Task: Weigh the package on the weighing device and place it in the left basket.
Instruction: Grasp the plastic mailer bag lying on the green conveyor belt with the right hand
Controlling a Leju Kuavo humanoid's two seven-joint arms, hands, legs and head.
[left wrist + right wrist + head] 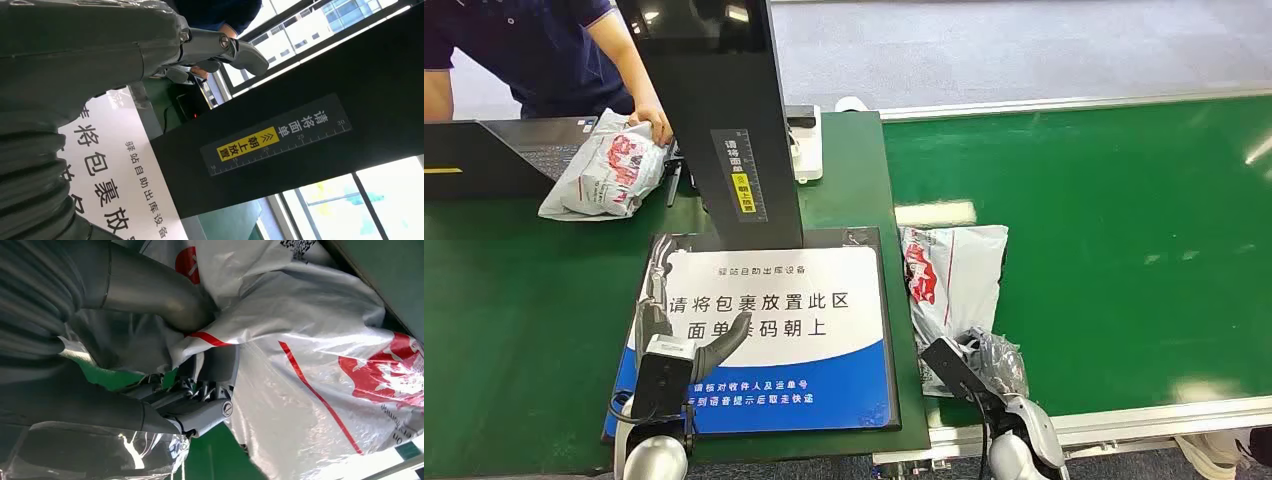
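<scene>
The package point(951, 280) lies flat on the green conveyor belt point(1124, 250), just right of the weighing device point(774, 330), whose white-and-blue platform carries nothing. It is a soft plastic mailer bag, glossy and wrinkled — it looks light, limp and fairly slippery, likely to sag and fold when lifted rather than hold its shape.

The right hand point(984, 365) sits at the bag's near end. In the right wrist view its thumb and fingers point(210, 412) are closed on a bunched fold of the film, so it holds the package by that edge. A pinch on loose film could slide; taking in more material, or whatever is inside, would seem safer.

The left hand point(689, 345) hovers over the platform, fingers point(235, 50) spread and holding nothing.

At the far side of the tabletop point(504, 300), a person's hand point(656, 125) rests on another bag point(604, 165).
</scene>
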